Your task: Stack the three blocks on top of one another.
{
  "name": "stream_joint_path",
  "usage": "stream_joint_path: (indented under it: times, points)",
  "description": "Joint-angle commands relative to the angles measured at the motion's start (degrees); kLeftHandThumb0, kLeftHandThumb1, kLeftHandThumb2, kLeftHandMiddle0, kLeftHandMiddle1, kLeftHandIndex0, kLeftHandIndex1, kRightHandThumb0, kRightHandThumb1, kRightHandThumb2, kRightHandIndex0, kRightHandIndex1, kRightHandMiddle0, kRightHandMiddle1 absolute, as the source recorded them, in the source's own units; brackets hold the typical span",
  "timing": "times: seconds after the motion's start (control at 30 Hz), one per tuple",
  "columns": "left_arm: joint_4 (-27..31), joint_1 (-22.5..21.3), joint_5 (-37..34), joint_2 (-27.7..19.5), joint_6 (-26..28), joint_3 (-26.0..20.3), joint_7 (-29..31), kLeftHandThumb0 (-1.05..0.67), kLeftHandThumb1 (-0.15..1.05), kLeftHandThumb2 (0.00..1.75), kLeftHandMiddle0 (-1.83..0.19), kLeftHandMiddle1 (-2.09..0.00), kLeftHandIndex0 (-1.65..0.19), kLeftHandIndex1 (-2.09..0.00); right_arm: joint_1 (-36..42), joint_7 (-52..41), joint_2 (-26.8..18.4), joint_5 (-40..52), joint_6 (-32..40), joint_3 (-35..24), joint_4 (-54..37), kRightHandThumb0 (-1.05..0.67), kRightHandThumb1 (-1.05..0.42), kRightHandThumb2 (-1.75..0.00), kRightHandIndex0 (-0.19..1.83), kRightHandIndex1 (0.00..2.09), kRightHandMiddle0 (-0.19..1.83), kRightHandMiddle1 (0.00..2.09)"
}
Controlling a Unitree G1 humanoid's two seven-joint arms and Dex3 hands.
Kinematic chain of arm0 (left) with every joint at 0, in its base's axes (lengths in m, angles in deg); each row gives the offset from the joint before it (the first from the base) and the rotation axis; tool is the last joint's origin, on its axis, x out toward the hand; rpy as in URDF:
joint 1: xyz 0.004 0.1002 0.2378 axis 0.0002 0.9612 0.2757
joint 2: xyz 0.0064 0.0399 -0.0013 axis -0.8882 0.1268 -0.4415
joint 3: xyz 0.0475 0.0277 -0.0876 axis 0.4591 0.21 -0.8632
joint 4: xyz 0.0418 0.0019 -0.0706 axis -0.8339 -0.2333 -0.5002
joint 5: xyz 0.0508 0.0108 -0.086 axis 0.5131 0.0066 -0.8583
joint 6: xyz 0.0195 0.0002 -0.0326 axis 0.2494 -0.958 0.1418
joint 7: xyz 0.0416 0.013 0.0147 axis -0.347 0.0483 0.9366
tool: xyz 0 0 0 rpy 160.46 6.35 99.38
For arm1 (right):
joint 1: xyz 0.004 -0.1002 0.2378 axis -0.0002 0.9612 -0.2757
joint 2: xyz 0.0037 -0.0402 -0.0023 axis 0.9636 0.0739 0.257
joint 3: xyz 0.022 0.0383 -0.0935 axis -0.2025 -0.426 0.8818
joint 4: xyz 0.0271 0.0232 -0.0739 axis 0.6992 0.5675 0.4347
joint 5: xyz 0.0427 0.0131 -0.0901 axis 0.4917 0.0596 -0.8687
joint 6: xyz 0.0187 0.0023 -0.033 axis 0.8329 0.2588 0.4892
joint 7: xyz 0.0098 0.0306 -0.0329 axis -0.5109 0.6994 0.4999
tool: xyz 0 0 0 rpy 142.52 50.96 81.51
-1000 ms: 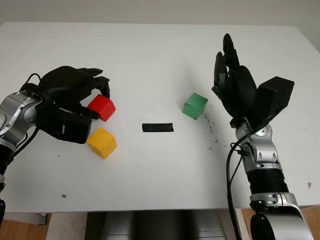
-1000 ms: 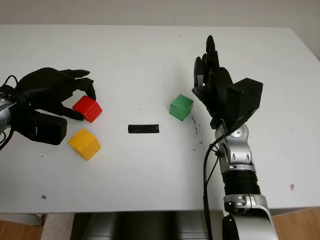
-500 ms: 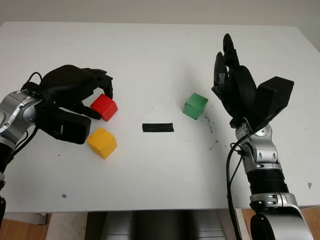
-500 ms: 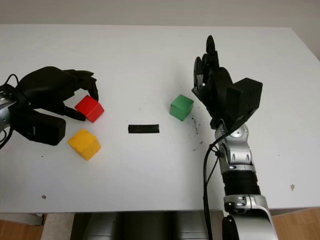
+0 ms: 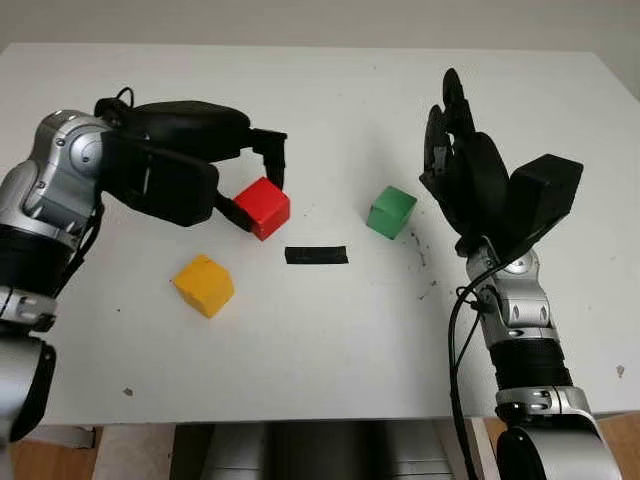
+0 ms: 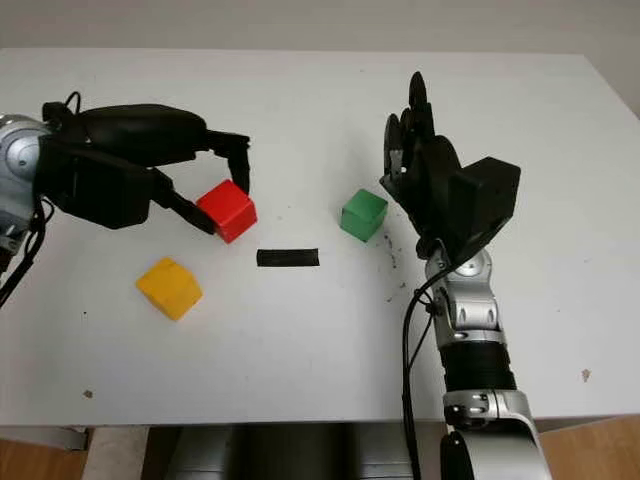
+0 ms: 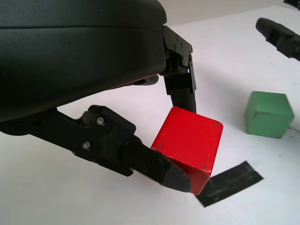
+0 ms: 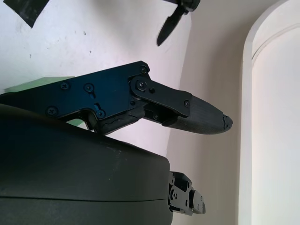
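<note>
My left hand [image 5: 255, 190] is shut on the red block [image 5: 263, 207], pinching it between fingers and thumb just above the white table [image 5: 320, 330] left of centre. In the left wrist view the red block [image 7: 189, 144] hangs tilted over the black tape strip [image 7: 229, 183]. The yellow block [image 5: 204, 285] lies on the table below and to the left of the hand. The green block [image 5: 390, 212] stands right of centre. My right hand [image 5: 465, 165] is open, raised just to the right of the green block.
A black tape strip [image 5: 316, 255] lies on the table between the red and green blocks. Dark smudges [image 5: 418, 252] mark the surface near the green block. The table's front edge [image 5: 320, 415] runs along the bottom of the head views.
My left hand closed on the red block, lifted it and carried it rightward toward the tape strip. The yellow block, green block and right hand stayed where they were.
</note>
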Motion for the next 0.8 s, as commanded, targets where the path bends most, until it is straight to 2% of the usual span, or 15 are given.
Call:
stream_joint_path:
  times: [0.0,0.13,0.2,0.4,0.5,0.77]
  points:
    - [1.2,-2.0,-0.3,1.6,1.4,0.9,1.5,-0.42,0.99,0.05,-0.19,-0.05,-0.29,-1.71,0.9,0.3,0.3,-0.1,1.1,0.3,-2.0,-0.65,-1.05,-0.72,-0.19,0.0,-0.19,0.0]
    - [2.6,-2.6,-0.3,3.8,5.0,1.9,4.1,-0.4,1.0,0.06,-0.18,-0.05,-0.25,-1.8,1.1,0.6,0.3,-0.3,1.8,0.4,-2.6,-0.65,-1.05,-0.71,-0.19,0.0,-0.19,0.0]
    - [2.3,-2.3,-0.9,5.0,5.0,1.8,3.9,-0.39,0.99,0.05,-0.19,-0.05,-0.26,-1.85,1.3,0.7,0.4,-0.4,1.9,0.5,-2.8,-0.65,-1.05,-0.7,-0.19,0.0,-0.19,0.0]
    - [-0.8,-0.7,-0.1,7.9,0.8,2.3,-1.5,-0.43,0.99,0.06,-0.18,-0.05,-0.23,-1.94,2.1,1.0,0.4,-0.3,2.3,0.5,-4.0,-0.67,-1.05,-0.69,-0.19,0.0,-0.19,0.0]
    - [-1.3,1.1,0.2,8.8,0.7,1.8,-4.9,-0.44,1.0,0.06,-0.19,-0.05,-0.23,-1.96,2.4,0.9,0.4,-0.3,2.0,0.5,-4.3,-0.66,-1.05,-0.69,-0.19,0.0,-0.19,0.0]
    - [9.5,10.7,3.8,9.8,13.0,0.3,-13.9,-0.35,1.02,0.06,-0.23,-0.08,-0.19,-2.0,2.6,1.1,0.4,-0.2,2.3,0.2,-4.8,-0.67,-1.05,-0.68,-0.19,0.0,-0.19,0.0]
